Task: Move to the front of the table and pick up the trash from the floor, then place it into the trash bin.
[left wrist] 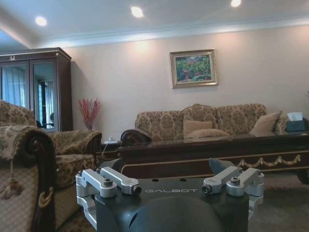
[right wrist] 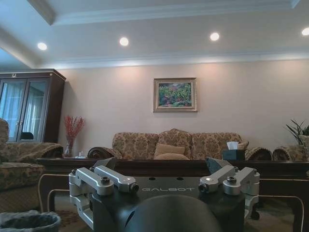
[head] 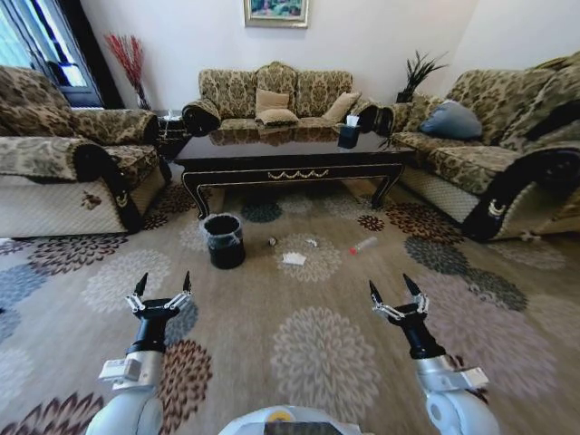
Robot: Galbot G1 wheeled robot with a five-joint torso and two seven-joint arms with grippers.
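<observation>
The dark glossy table with gold scrollwork stands ahead, between the sofas. On the carpet in front of it lies the trash: a flat white napkin, a small white wrapper, a dark lump and a clear tube with a red cap. The black trash bin with its clear liner stands left of the litter; its rim also shows in the right wrist view. My left gripper and right gripper are both held low before me, open and empty, well short of the trash.
Patterned sofas flank the carpet on the left and right, with another behind the table. A black tissue box sits on the table. Flowered carpet stretches between me and the litter.
</observation>
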